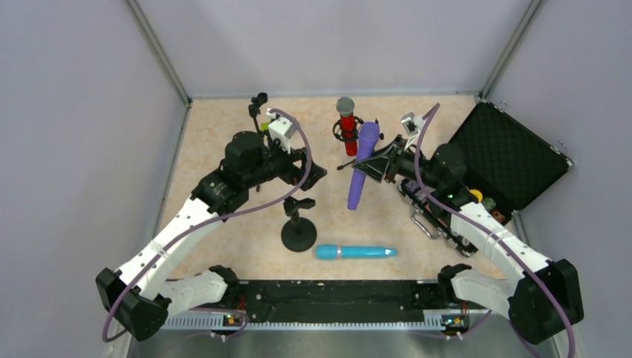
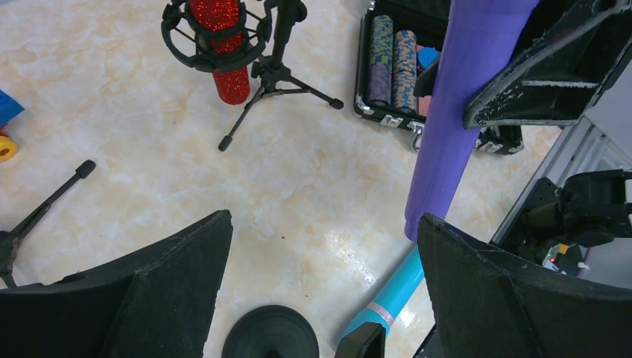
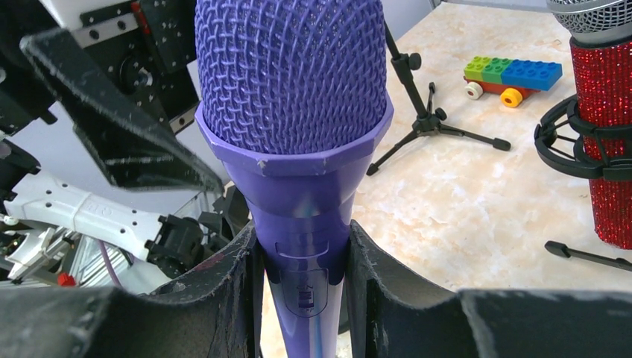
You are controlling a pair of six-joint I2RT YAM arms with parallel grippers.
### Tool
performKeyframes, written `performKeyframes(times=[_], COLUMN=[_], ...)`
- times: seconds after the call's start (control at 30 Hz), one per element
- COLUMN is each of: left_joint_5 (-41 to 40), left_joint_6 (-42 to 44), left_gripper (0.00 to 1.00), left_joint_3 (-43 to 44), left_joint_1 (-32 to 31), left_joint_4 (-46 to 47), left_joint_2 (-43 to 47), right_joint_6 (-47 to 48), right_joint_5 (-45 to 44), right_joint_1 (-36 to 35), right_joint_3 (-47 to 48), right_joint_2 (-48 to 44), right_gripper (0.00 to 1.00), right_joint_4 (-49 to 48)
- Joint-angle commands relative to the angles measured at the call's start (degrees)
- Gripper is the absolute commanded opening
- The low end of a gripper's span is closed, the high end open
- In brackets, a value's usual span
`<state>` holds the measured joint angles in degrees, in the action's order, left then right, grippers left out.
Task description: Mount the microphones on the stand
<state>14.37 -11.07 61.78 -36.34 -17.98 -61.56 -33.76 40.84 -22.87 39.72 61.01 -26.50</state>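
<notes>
The red microphone (image 1: 347, 127) is already sat in the ring of the tripod stand (image 1: 344, 138) at the back, so the step in hand is judged to be the second one: the purple microphone (image 1: 362, 164) is to be put on a stand. It is gripped on its handle, just under the mesh head, by the right claw (image 1: 384, 165), whose fingers are squeezed tight on it from both sides. It is held up off the table, near the red one. Its head is pointed up and toward the back wall, and its tail down toward the near edge, so its long line is run from back to front; how much it is tipped cannot be told. The left claw (image 1: 317, 175) is spread wide apart with nothing in it, just above the round-foot stand (image 1: 299, 224). The blue microphone (image 1: 356, 252) is laid flat on the table beside that stand, pointed left to right. Next, it is thought, the purple tail must be lined up with an empty clip and pushed in, while the stand is kept from tipping.
</notes>
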Motion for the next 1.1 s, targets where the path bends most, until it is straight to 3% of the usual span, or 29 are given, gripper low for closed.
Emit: performKeyframes(times=[0.0, 0.17, 0.33, 0.57, 0.77, 0.87, 1.07], left_joint_5=[8.8, 14.25, 13.64, 17.88, 28.71, 34.73, 41.86], left_joint_6=[-4.11, -7.18, -4.09, 13.19, 27.04, 33.34, 36.73], left_gripper=[0.98, 0.99, 0.99, 0.99, 0.99, 0.99, 0.98], left_joint_3=[-0.35, -6.8, -10.43, -13.47, -16.11, -15.68, -14.0], left_joint_1=[5.58, 14.29, 17.63, 17.79, 17.8, 17.79, 17.79], left_joint_4=[6.81, 12.67, 11.39, 6.26, 3.63, -0.09, -3.47], left_joint_2=[1.6, 6.82, 11.98, 19.81, 25.02, 24.33, 19.35], right_joint_6=[0.44, 4.66, 9.08, 10.94, 11.24, 11.43, 11.95], right_joint_5=[0.39, -0.96, -4.5, -5.21, -5.78, -5.64, -5.03], right_joint_1=[-0.24, -1.5, -5.53, -8.16, -8.29, -8.41, -9.13], right_joint_3=[-0.06, 0.68, 0.88, 0.64, -0.66, -1.25, -1.62], right_joint_2=[-1.31, -0.93, -0.62, 0.81, 0.2, 0.22, 0.82], right_gripper=[0.0, 0.0, 0.0, 0.0, 0.0, 0.0, 0.0], right_joint_4=[-2.74, 0.16, 0.63, -2.72, -5.53, -6.77, -8.18])
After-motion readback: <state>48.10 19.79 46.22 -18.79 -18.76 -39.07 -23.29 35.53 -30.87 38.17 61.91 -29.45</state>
